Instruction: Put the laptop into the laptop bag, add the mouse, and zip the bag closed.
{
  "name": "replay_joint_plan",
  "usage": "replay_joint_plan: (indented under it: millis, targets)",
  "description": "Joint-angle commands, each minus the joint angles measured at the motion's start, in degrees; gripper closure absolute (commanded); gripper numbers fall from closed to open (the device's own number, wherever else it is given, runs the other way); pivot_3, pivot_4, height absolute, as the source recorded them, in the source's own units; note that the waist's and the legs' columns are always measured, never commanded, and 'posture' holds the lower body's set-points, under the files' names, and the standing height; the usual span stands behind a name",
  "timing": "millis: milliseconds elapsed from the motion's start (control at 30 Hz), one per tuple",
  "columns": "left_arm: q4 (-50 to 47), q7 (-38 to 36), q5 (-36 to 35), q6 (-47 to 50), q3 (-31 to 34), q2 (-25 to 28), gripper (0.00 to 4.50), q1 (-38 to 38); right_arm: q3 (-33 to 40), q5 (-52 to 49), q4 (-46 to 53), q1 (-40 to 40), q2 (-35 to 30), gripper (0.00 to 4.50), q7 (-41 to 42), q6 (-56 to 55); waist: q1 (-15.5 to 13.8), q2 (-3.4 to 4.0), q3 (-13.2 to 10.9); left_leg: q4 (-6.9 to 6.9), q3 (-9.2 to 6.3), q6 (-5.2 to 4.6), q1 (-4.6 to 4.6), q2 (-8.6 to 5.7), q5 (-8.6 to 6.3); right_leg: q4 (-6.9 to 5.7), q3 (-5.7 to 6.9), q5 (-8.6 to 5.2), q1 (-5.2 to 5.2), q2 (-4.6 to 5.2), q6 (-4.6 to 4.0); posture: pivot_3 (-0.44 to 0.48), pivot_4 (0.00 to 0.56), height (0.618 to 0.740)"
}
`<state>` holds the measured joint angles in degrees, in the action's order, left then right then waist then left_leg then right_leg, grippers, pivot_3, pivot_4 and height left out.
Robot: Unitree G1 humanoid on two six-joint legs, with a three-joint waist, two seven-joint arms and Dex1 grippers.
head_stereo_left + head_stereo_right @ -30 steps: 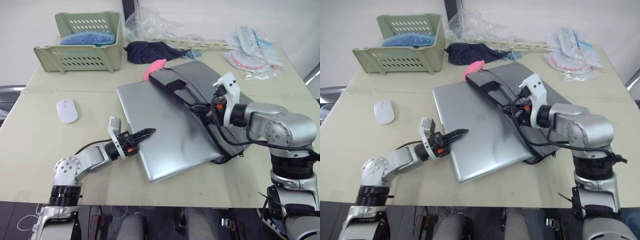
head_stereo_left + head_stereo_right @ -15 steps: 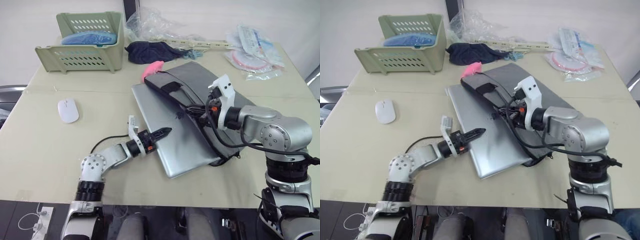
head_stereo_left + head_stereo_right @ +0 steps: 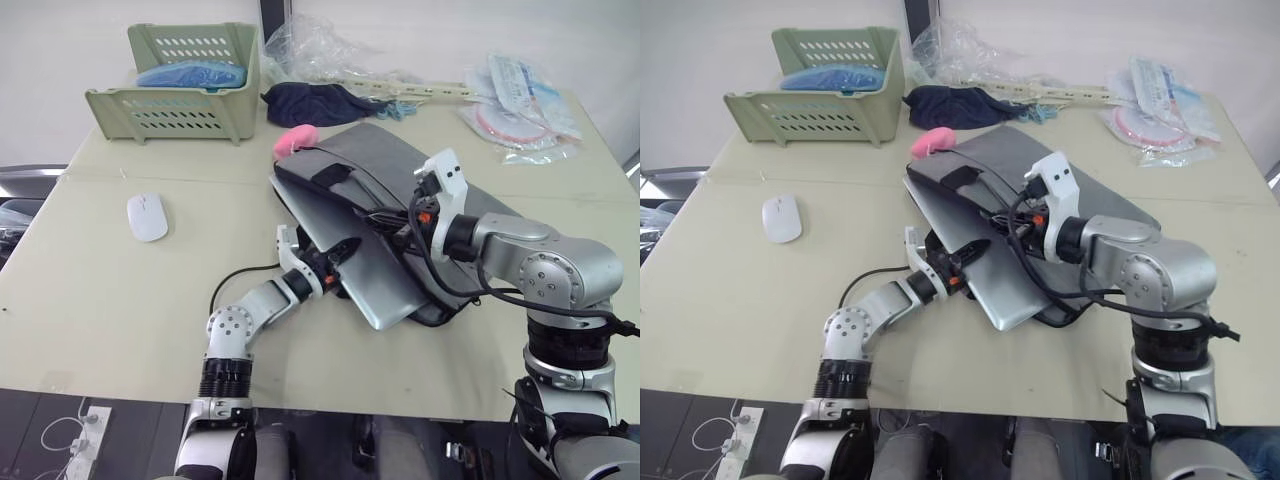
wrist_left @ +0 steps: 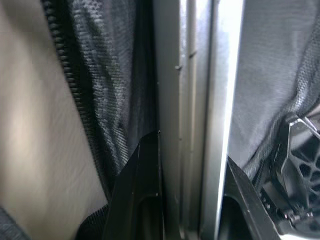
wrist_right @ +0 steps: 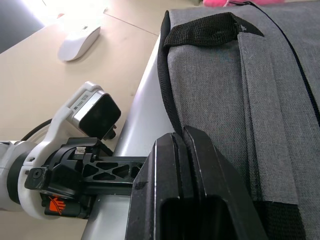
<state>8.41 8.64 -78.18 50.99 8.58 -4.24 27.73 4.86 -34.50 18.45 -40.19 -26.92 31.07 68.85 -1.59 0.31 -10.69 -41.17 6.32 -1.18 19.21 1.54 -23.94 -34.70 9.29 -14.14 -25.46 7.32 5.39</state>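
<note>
On the bench, eye views:
- Laptop bag: lies flat at mid-bench, grey, its mouth facing the robot's left.
- Laptop: partly inside the bag; its near silver corner and left edge stick out of the opening.
- Left claw: at the laptop's exposed left edge, black fingers clamped on that edge.
- Right claw: over the bag's upper layer at the opening, among black cables; its fingers are hard to make out from here.
- Mouse: white, alone on the bench well to the left of the bag.
- Pink plush: touching the bag's far corner.
- Green basket: far left corner of the bench, holding something blue.
- Dark cloth bundle: beyond the bag, next to clear plastic packets.

Left wrist view:
- Laptop: its thin silver edge runs between the two fingers, one finger pressed on each side.
- Bag lining: dark mesh and a zipper strip right beside the laptop edge; pale bench next to it.

Right wrist view:
- Right claw fingers: pressed together, resting on the bag's upper grey panel at its edge.
- Black strap handle: on the bag's corner.
- Laptop: a silver strip showing under the bag's edge.
- Left claw: black, beside that silver strip.
- Mouse: on the bench, well apart from the bag.
</note>
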Motion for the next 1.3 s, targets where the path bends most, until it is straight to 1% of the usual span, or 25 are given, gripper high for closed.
replay_joint_plan:
  millis: [33, 133, 333, 467, 667, 900, 1167, 1233, 1300]
  targets:
    - [-1.66, -0.74, -0.11, -0.6, 0.43, -2.95, 4.19, 1.07, 1.98, -1.04, 2.36, -0.08, -0.81, 4.48, -0.97, -0.3, 0.01, 0.0, 0.0, 0.0, 0.0, 0.0, 0.0, 0.0, 0.0, 0.01, 0.0, 0.0, 0.0, 0.01, 0.0, 0.0, 0.15, 0.74]
    - [-1.43, -0.51, -0.33, -0.13, 0.67, -3.89, 4.19, 1.44, 2.46, -2.12, 2.76, -0.39, 0.18, 4.48, -1.54, 0.62, 0.03, 0.0, 0.0, 0.0, 0.01, -0.04, 0.01, -0.01, 0.02, 0.02, -0.01, 0.01, 0.01, 0.01, 0.01, 0.0, 0.15, 0.74]
    - [0.34, -0.26, 1.18, -0.68, 0.88, -7.51, 4.19, 2.87, 3.77, -4.11, 3.0, -0.94, 2.71, 4.48, -3.54, 2.58, -0.11, 0.0, 0.0, -0.01, -0.04, -0.07, 0.03, -0.03, 0.04, 0.03, 0.0, 0.01, 0.02, 0.02, 0.02, 0.0, 0.15, 0.74]
    - [3.61, -0.44, 3.36, -2.12, 1.39, -9.12, 4.19, 5.36, 5.33, -6.07, 3.89, -1.96, 5.46, 4.48, -6.11, 5.64, -0.27, 0.0, 0.0, -0.01, -0.08, -0.13, 0.07, -0.09, 0.07, 0.05, 0.01, 0.03, 0.03, 0.07, 0.04, 0.0, 0.15, 0.74]
    - [7.09, -1.92, 6.34, -1.9, 0.15, -10.96, 4.19, 7.98, 7.58, -8.22, 4.77, -3.6, 8.93, 4.48, -9.57, 9.33, -0.5, 0.02, 0.01, -0.02, -0.13, -0.21, 0.1, -0.15, 0.12, 0.06, 0.0, 0.06, 0.05, 0.13, 0.09, 0.0, 0.15, 0.74]
    - [7.11, -2.21, 7.27, -1.05, 0.11, -10.51, 4.19, 8.08, 8.86, -9.02, 4.81, -4.07, 10.5, 4.48, -11.9, 10.07, -0.62, 0.02, 0.01, -0.01, -0.15, -0.21, 0.1, -0.17, 0.12, 0.07, -0.01, 0.06, 0.07, 0.13, 0.1, 0.0, 0.15, 0.74]
    - [5.67, -5.79, 10.23, -0.36, -1.85, -9.78, 4.19, 9.35, 8.61, -9.66, 4.88, -3.1, 10.97, 4.48, -12.63, 10.17, -0.59, 0.02, 0.01, 0.0, -0.15, -0.21, 0.11, -0.17, 0.12, 0.08, 0.0, 0.07, 0.06, 0.13, 0.1, 0.0, 0.15, 0.74]
    - [4.66, -7.67, 13.7, -1.07, -3.99, -8.27, 4.19, 9.81, 8.38, -9.6, 4.83, -2.85, 11.0, 4.48, -12.62, 10.02, -0.6, 0.02, 0.01, 0.02, -0.15, -0.21, 0.11, -0.17, 0.12, 0.09, 0.02, 0.06, 0.07, 0.12, 0.1, 0.0, 0.15, 0.74]
    - [3.79, -9.44, 15.49, -1.14, -4.88, -7.8, 4.19, 10.13, 8.12, -9.42, 4.77, -2.41, 10.8, 4.48, -12.57, 9.75, -0.6, 0.01, 0.01, 0.02, -0.18, -0.21, 0.16, -0.18, 0.12, 0.14, 0.06, 0.06, 0.06, 0.11, 0.1, 0.0, 0.15, 0.74]
